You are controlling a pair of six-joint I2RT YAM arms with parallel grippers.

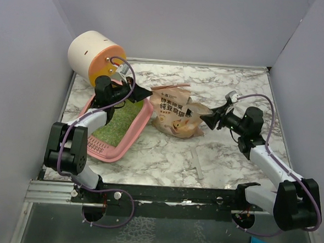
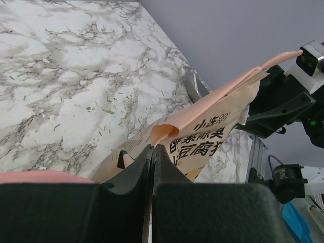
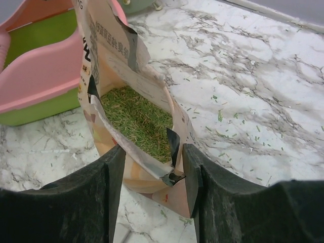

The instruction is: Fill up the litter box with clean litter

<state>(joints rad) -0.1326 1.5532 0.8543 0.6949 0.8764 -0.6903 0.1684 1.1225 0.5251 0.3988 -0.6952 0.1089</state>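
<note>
The pink litter box (image 1: 134,132) lies at the left, with a greenish grainy layer (image 1: 117,123) on its bottom; its wall also shows in the right wrist view (image 3: 40,76). The tan paper bag (image 1: 176,116) lies on the marble beside the box. Its mouth is open and clean litter (image 3: 136,119) shows inside. My left gripper (image 1: 140,92) is shut on the bag's pink top flap (image 2: 167,132), above the box's far corner. My right gripper (image 3: 152,152) is open, with its fingers on either side of the bag's right end (image 1: 206,117).
A cream-and-orange cylinder (image 1: 94,54) stands behind the box at the far left. A pale strip (image 1: 198,162) lies on the marble in front of the bag. Loose granules (image 3: 220,116) are scattered on the table. Grey walls close in three sides.
</note>
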